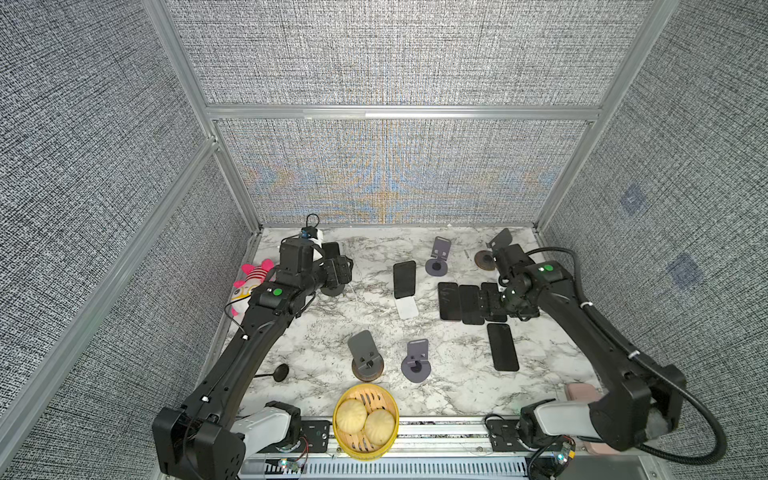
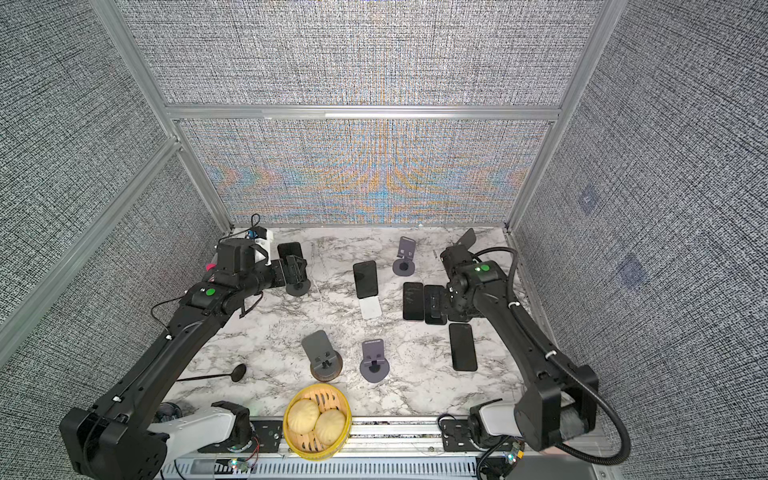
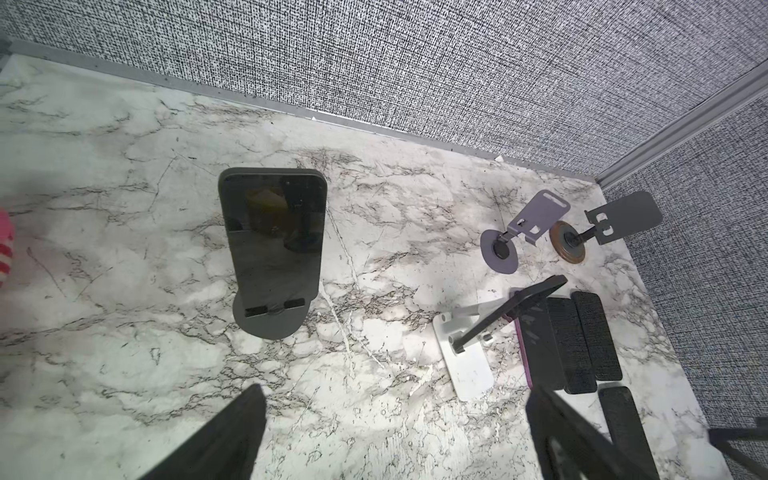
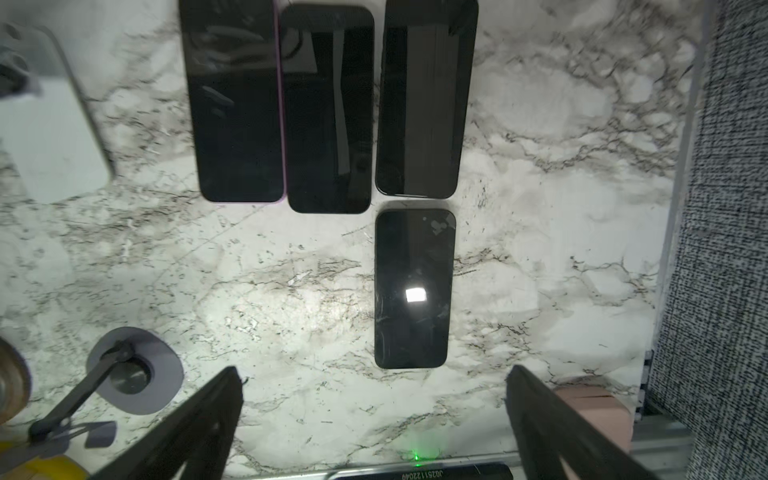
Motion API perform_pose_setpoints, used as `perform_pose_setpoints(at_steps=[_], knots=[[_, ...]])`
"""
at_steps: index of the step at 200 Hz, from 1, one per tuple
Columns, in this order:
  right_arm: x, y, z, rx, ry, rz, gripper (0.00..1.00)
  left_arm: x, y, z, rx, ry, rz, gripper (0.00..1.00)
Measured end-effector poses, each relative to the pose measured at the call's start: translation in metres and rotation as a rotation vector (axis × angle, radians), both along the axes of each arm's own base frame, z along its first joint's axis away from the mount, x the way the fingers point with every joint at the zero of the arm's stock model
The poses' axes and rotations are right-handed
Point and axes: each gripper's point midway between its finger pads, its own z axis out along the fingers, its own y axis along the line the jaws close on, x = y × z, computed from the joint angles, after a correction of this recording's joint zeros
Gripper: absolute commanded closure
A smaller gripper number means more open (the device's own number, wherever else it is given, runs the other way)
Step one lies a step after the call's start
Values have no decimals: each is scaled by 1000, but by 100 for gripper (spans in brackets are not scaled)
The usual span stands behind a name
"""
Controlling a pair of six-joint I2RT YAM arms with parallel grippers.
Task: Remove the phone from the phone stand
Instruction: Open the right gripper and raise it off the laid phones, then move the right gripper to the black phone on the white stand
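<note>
Left arm (image 1: 266, 328) reaches far-left, left gripper (image 3: 395, 399) spread wide and empty, facing the glossy black phone (image 3: 272, 237) on its round grey stand (image 3: 270, 322); right gripper (image 4: 374, 374) likewise spread, holding nothing.

3 grey woven fabric walls (image 1: 395, 54), aluminium frame rails (image 1: 399, 112), white grey-veined marble tabletop (image 1: 457, 374)

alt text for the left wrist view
A dark phone leans on a grey stand on the marble table, in front of the open left gripper. Nearby are two empty stands, a second phone on a white stand, and phones lying flat.
</note>
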Motion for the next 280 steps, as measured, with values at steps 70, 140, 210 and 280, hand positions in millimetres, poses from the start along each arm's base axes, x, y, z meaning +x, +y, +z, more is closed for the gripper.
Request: perform_pose_setpoints(at_steps=[70, 140, 210, 280], knots=[[22, 89, 53, 112, -319, 162, 5, 5, 0, -12, 18, 30, 8, 1], [53, 209, 33, 139, -488, 304, 9, 5, 1, -11, 19, 24, 8, 1], [97, 253, 23, 197, -557, 262, 1, 3, 1, -13, 19, 29, 5, 2], [115, 245, 10, 204, -493, 232, 1, 2, 1, -8, 14, 17, 4, 1]])
